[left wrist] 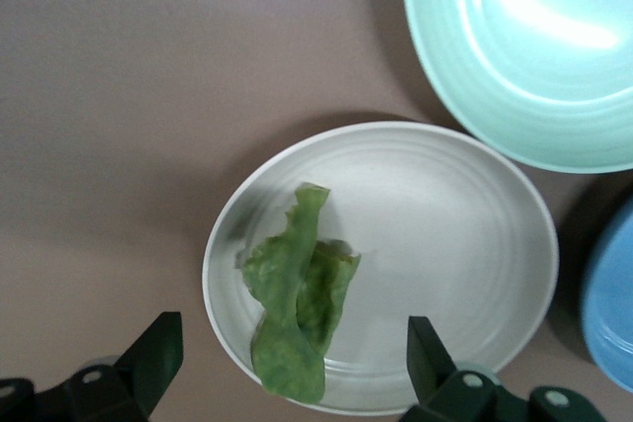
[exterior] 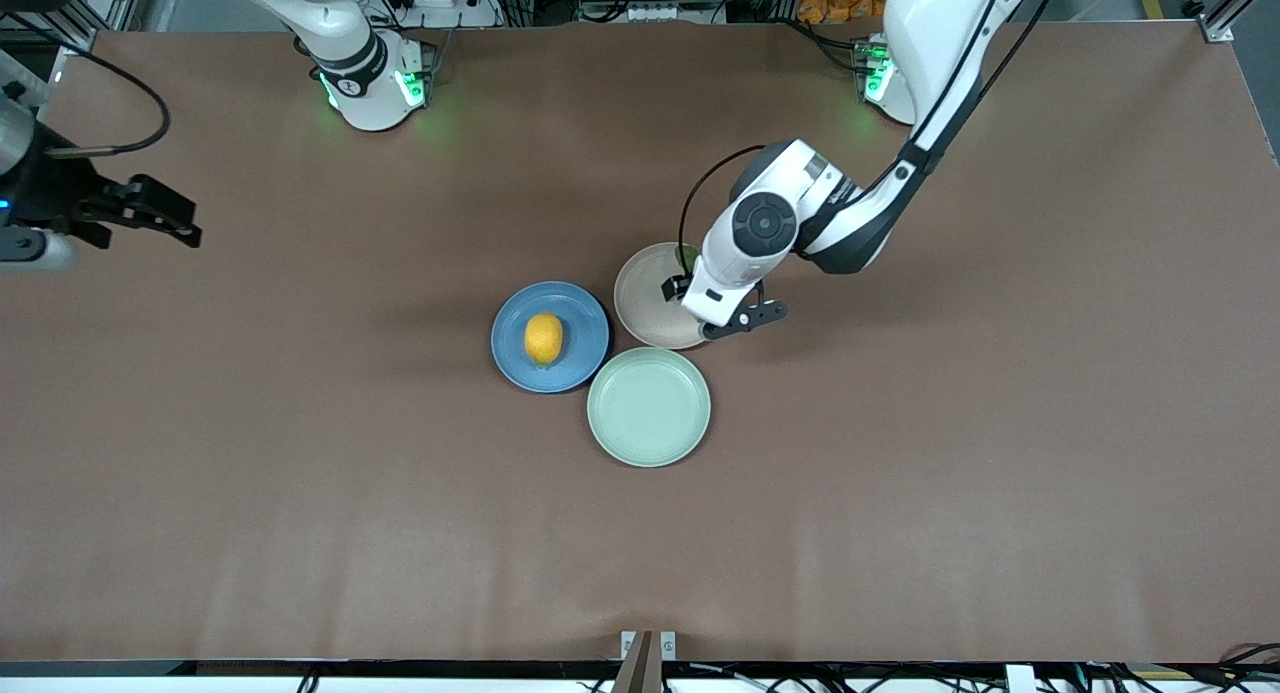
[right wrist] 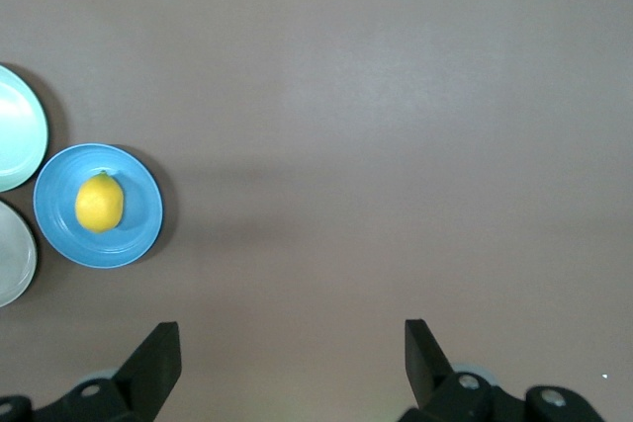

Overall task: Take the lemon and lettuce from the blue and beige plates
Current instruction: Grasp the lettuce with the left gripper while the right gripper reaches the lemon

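The lemon (exterior: 543, 338) lies on the blue plate (exterior: 590, 323); both also show in the right wrist view, the lemon (right wrist: 99, 203) on the plate (right wrist: 138, 229). The lettuce (left wrist: 295, 308) lies on the beige plate (left wrist: 445, 234), near its rim. In the front view the left arm hides most of it, and only a green sliver of lettuce (exterior: 689, 260) shows on the beige plate (exterior: 645, 298). My left gripper (left wrist: 294, 361) is open above the lettuce, one finger to each side, holding nothing; it also shows in the front view (exterior: 742, 319). My right gripper (exterior: 150, 213) waits open and empty over bare table at the right arm's end, and appears in its own wrist view (right wrist: 292, 363).
A pale mint-green plate (exterior: 649, 406) sits empty, nearer the front camera than the other two and touching them. It shows in the left wrist view (left wrist: 534, 46) too. The brown table (exterior: 900, 473) spreads wide around the plates.
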You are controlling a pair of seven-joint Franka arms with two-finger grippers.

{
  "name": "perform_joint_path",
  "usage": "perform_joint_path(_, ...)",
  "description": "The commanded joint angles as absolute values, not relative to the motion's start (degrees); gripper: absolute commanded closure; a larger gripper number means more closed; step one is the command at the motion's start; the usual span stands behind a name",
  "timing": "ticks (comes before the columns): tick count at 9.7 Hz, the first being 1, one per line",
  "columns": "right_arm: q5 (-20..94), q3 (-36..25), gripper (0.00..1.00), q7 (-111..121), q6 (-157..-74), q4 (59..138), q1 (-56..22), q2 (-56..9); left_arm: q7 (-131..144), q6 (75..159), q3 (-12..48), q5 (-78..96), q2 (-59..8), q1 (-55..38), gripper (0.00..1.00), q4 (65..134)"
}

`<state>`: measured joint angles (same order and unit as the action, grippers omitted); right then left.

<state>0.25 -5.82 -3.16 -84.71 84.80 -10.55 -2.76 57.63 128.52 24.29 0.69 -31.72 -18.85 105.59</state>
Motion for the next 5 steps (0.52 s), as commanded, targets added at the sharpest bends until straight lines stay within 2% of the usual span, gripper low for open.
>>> perform_joint_path(1,0.9,-6.1,0.00,-3.8,-84.0,84.3,-12.8,-4.2,59.6,128.6,24.2,-1.4,-34.4,-19.4,0.00,104.5)
perform_joint_path(5,4.8,-6.2,0.00,-3.7,-84.5,84.3,-15.1,-8.2,59.7,128.6,23.9,-1.4,-37.3,-22.2,0.00,103.8)
